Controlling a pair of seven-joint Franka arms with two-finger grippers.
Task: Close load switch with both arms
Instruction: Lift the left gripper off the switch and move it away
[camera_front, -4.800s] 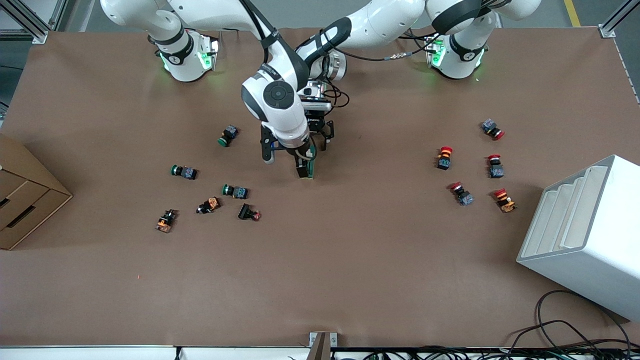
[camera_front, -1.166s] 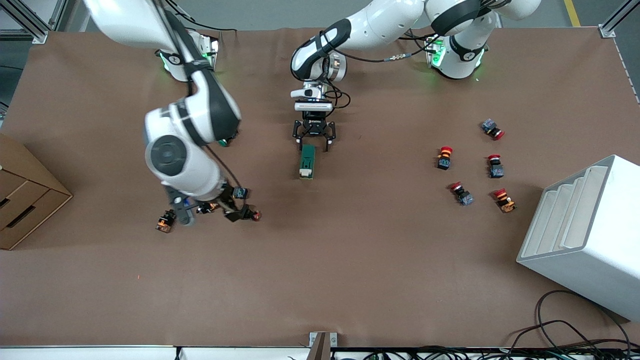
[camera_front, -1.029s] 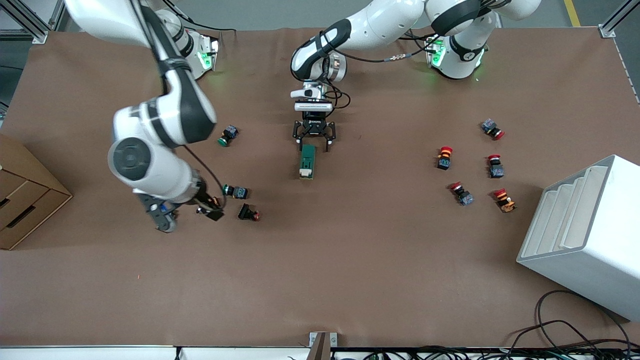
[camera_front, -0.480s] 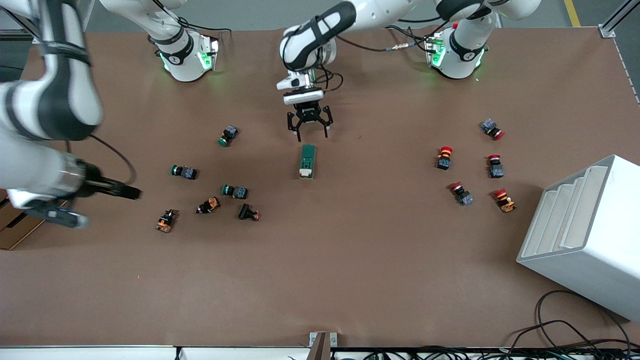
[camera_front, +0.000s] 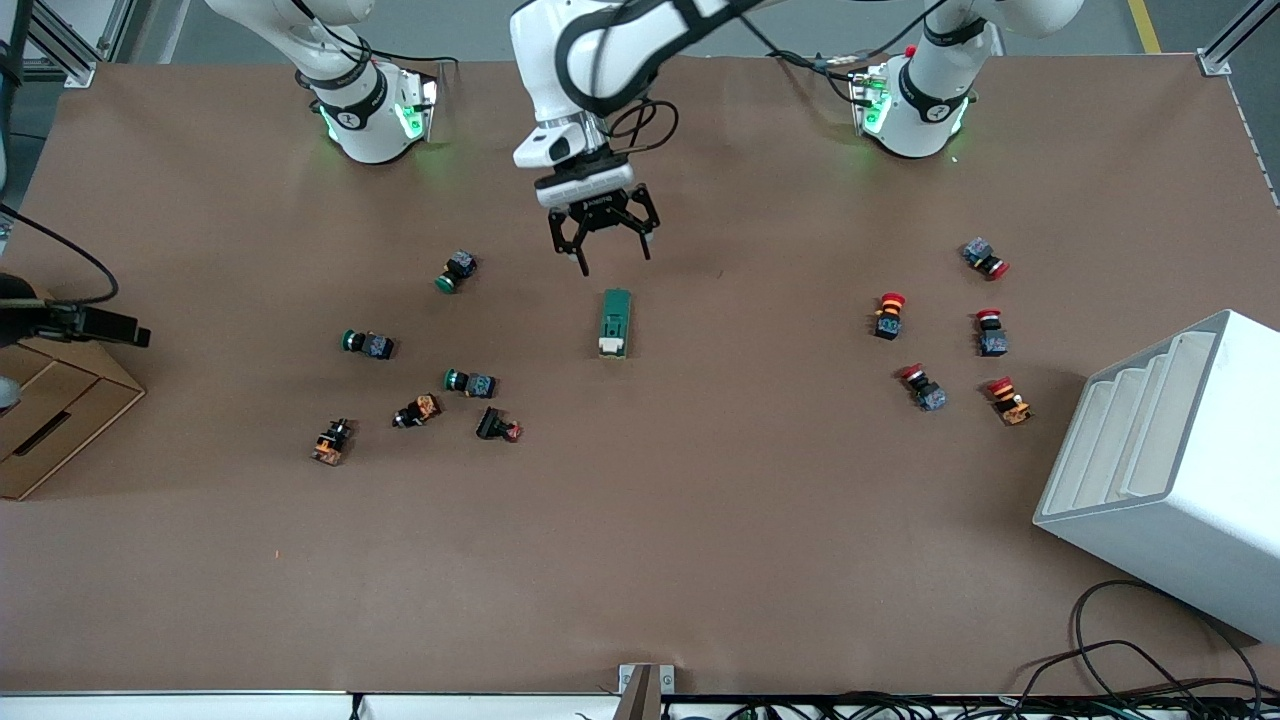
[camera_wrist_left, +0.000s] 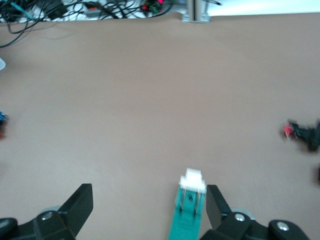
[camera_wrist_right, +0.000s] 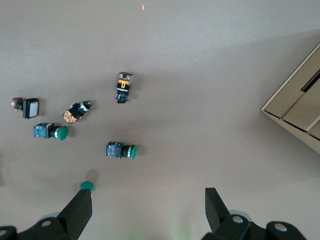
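The load switch (camera_front: 614, 323), a dark green oblong with a cream-white lever end (camera_front: 612, 347), lies flat on the brown table near its middle. My left gripper (camera_front: 600, 250) hangs open and empty above the table, just farther from the front camera than the switch. In the left wrist view the switch (camera_wrist_left: 189, 212) lies close to one finger (camera_wrist_left: 215, 202), not gripped. My right gripper (camera_wrist_right: 148, 200) is open and empty, high over the right arm's end of the table. Only one finger (camera_front: 118, 330) shows in the front view, above the cardboard box.
Green-capped buttons (camera_front: 457, 270) (camera_front: 367, 343) (camera_front: 470, 381) and orange and black parts (camera_front: 418, 410) lie toward the right arm's end. Several red-capped buttons (camera_front: 888, 315) lie toward the left arm's end, near a white rack (camera_front: 1170, 470). A cardboard box (camera_front: 50, 400) sits at the table edge.
The right gripper left the switch and swung out over the buttons to the cardboard box. The left gripper let go of the switch's end, rose and drew back toward the bases.
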